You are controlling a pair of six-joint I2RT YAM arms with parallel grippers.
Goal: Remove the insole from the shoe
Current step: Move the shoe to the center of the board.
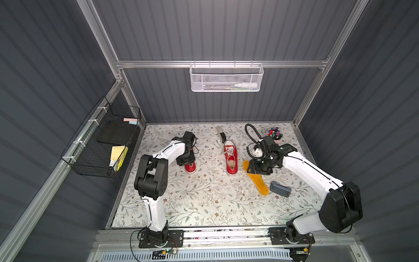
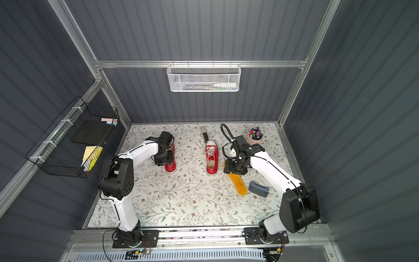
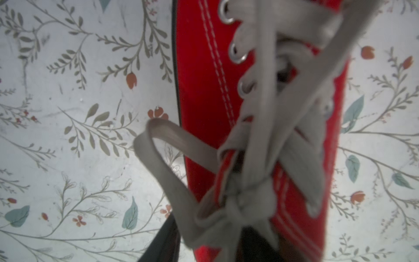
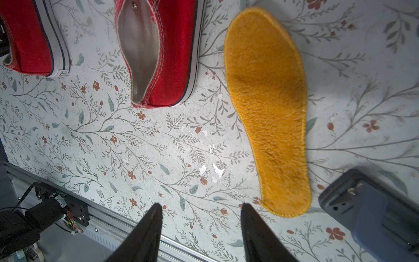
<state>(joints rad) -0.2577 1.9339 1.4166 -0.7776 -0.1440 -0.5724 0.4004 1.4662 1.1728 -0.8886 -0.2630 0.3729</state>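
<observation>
Right gripper [image 4: 200, 205]: jaws apart, empty, hovering above table [image 4: 136, 147]. Orange insole [image 4: 267, 102] flat on table just beside it, alongside red shoe [image 4: 163, 56]. Left gripper [image 1: 188, 161] over second shoe [image 1: 190, 167]; jaws part open; cannot tell whether they are moving.

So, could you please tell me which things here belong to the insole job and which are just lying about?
Job: middle red shoe; other red shoe; orange insole, already out.
Lying about: marker cup; grey-blue device; white-and-black tool; white mesh basket; black wire basket.
</observation>
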